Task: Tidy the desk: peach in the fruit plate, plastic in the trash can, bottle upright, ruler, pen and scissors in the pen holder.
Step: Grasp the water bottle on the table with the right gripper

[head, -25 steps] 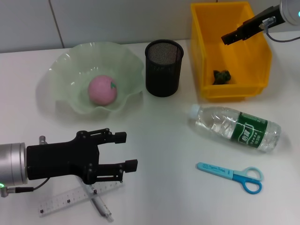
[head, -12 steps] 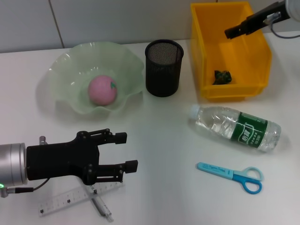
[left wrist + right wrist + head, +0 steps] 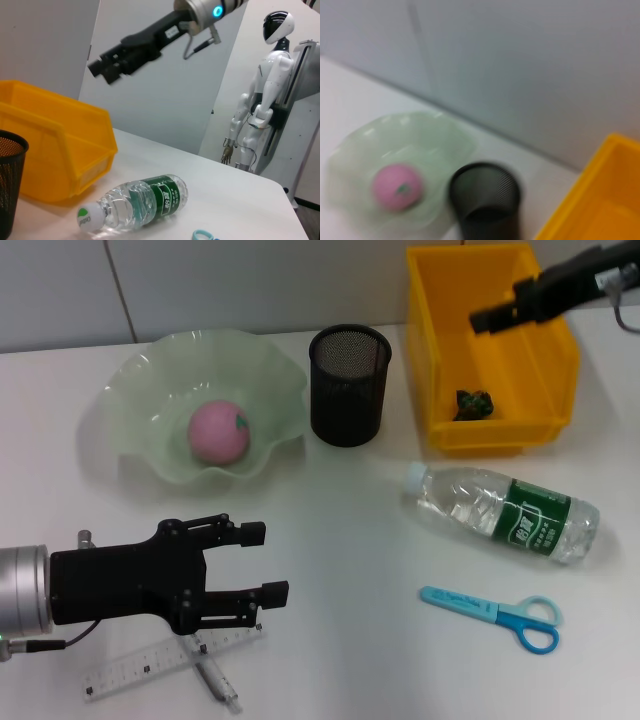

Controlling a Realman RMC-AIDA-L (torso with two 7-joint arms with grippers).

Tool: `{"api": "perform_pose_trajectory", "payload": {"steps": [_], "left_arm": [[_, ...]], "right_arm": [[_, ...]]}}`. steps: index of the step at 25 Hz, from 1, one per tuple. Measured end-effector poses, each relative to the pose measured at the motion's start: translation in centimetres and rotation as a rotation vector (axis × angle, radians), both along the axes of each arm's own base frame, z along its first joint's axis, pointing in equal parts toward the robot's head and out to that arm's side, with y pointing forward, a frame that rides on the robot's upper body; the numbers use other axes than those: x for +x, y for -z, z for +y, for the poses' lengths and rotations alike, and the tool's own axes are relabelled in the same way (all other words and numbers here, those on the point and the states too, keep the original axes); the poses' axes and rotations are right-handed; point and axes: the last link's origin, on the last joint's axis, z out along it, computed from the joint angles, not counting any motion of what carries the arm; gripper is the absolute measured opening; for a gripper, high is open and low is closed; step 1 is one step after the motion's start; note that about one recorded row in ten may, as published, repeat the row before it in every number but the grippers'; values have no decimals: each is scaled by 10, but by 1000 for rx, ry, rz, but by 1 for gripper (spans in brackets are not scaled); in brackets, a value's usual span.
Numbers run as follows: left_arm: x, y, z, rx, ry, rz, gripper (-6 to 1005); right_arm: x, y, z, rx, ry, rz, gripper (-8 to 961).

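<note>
The pink peach (image 3: 218, 432) lies in the green fruit plate (image 3: 140, 380). A dark crumpled plastic (image 3: 473, 403) rests inside the yellow trash can (image 3: 490, 280). The bottle (image 3: 505, 512) lies on its side, cap toward the black mesh pen holder (image 3: 349, 385). Blue scissors (image 3: 495, 612) lie in front of the bottle. The ruler (image 3: 130, 672) and pen (image 3: 214, 676) lie crossed at the front left. My left gripper (image 3: 265, 562) hovers open just above them, holding nothing. My right gripper (image 3: 493, 318) hangs over the trash can, well above the plastic.
A white humanoid robot (image 3: 265, 100) stands beyond the table's far edge in the left wrist view. The wall runs close behind the plate, the pen holder and the trash can. Bare tabletop lies between the left gripper and the bottle.
My right arm has shifted slightly above the trash can, its tip rising. My left gripper has barely moved. Nothing on the desk moved.
</note>
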Motion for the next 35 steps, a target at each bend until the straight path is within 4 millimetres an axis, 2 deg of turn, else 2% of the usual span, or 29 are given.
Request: {"api": "perform_pose_trajectory", "payload": {"steps": [2,3,5,9,11,20,26,35], "left_arm": [[0,0,-1,-4,-1,-3,799],[0,0,-1,-4,-1,-3,799],[0,-1,-2,-10,-7,-8,799],[0,-2,-1,-7,-10,-11,799],[0,-1,-2,-11,-8,-11,799],[2,0,-2,-14,-8,-15,799],[3,1,-2,-18,-7,-24,799],[3,0,-2,-14,-11,-27,799]], "right_arm": [[-1,4,-16,-109,-25,-16,783],[-1,4,-16,-109,-25,-16,783],[1,6,-30,-213,-37,-49,783],[5,8,-41,-307,-42,-101,783],[15,14,-47,-394,-30,-169,783],[37,28,-44,-453,21,-305,782],[42,37,-42,-460,17,-349,782],[48,60,-33,-463,-4,-432,783]]}}
